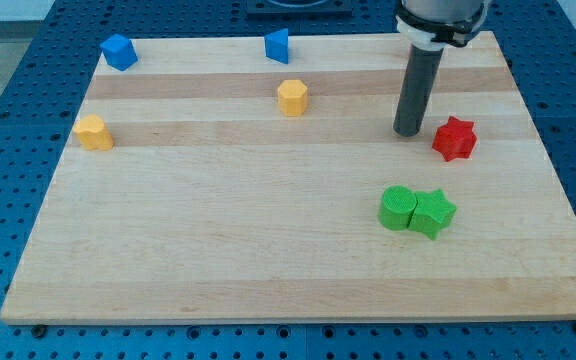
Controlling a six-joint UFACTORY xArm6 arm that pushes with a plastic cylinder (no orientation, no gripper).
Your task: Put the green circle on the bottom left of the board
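The green circle [398,208] lies on the wooden board [218,250] at the view's lower right, touching a green star [433,213] on its right side. My tip [407,133] rests on the board above the green pair, well apart from them. A red star [454,138] sits just to the right of my tip.
A yellow hexagon [292,97] sits at upper centre and a yellow block [94,132] near the left edge. A blue block [118,51] is at the top left corner and a blue triangular block [277,45] at top centre. Blue perforated table surrounds the board.
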